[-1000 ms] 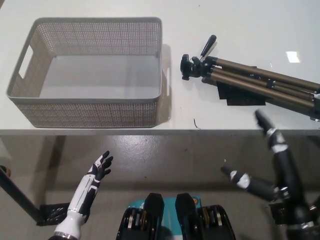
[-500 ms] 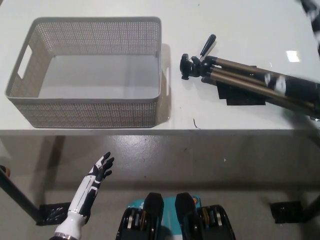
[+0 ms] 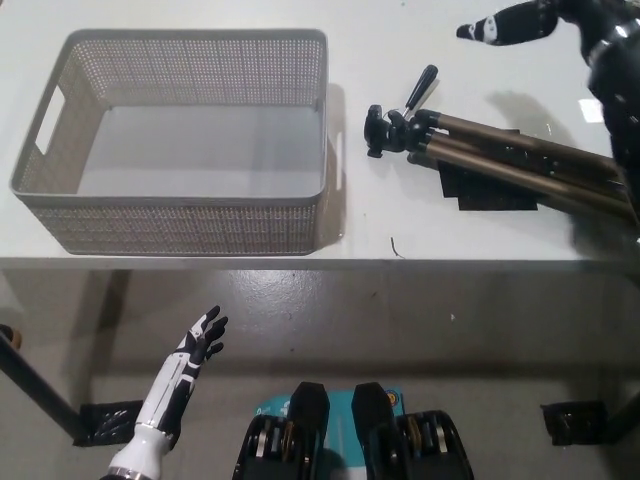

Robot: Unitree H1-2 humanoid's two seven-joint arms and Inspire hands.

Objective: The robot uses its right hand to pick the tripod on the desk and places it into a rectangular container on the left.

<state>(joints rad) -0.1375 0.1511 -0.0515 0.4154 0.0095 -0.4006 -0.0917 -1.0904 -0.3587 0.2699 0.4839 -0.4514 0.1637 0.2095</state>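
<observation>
The black right hand (image 3: 540, 22) has risen above the folded metal tripod (image 3: 500, 158), fingers spread, holding nothing. The mesh plastic basket (image 3: 180, 215) is sitting empty. The white left hand (image 3: 203, 338) is resting low, open.

The left hand (image 3: 203, 337) is showing dark fingers (image 3: 214, 322) on a slim white forearm marked with a black stripe. The right hand (image 3: 560, 20) is wearing glossy black casing all over, with a white band ringing one thick finger near its tip.
</observation>
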